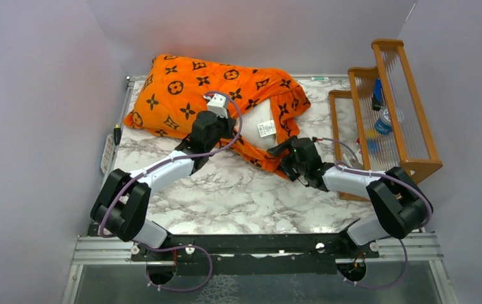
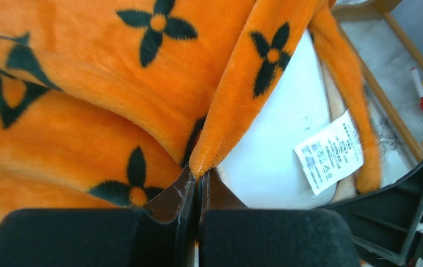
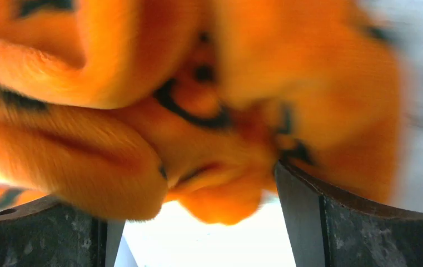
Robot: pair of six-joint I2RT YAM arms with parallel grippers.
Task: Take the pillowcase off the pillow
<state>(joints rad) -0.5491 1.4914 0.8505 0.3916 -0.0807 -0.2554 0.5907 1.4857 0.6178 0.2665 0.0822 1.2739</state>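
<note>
Barely begun, it seems: the pillowcase (image 1: 187,95) lies at the far left of the table (image 1: 225,190) and covers most of the pillow (image 1: 260,123), whose white end and label (image 2: 331,150) show only at the right-hand opening. The left gripper (image 2: 199,181) is clamped on a fold of the orange hem there. The right gripper (image 3: 198,192) gapes wide around bunched cloth, probably not gripping, though that view is blurred. Nearly all the pulling-off remains.
</note>
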